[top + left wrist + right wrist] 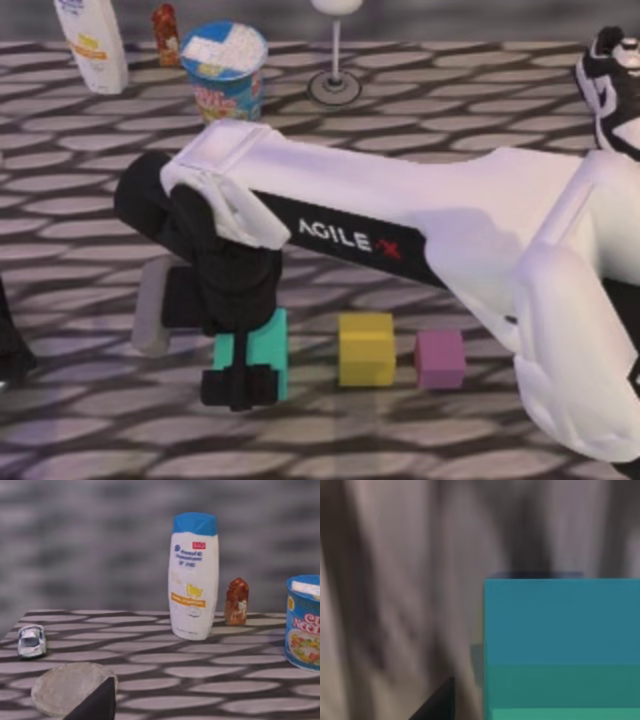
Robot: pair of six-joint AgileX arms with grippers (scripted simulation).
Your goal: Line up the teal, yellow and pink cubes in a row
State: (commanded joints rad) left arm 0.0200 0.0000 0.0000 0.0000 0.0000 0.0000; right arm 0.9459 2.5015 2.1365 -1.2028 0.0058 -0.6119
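Three cubes stand in a row near the table's front: the teal cube (268, 345) at the left, the yellow cube (366, 348) in the middle, the pink cube (440, 359) at the right. My right arm reaches across from the right, and its gripper (240, 385) hangs low over the teal cube's front left part. In the right wrist view the teal cube (560, 645) rests on the table, with a gap between it and the one dark finger (437, 702) that shows, so the gripper is open. My left gripper (8, 355) is parked at the left edge, open.
A grey part of my right gripper shows just left of the teal cube. At the back stand a shampoo bottle (92, 42), a small brown bottle (166, 33), a noodle cup (224, 68) and a stemmed glass (334, 85). A shoe (612, 85) sits far right, a toy car (31, 641) far left.
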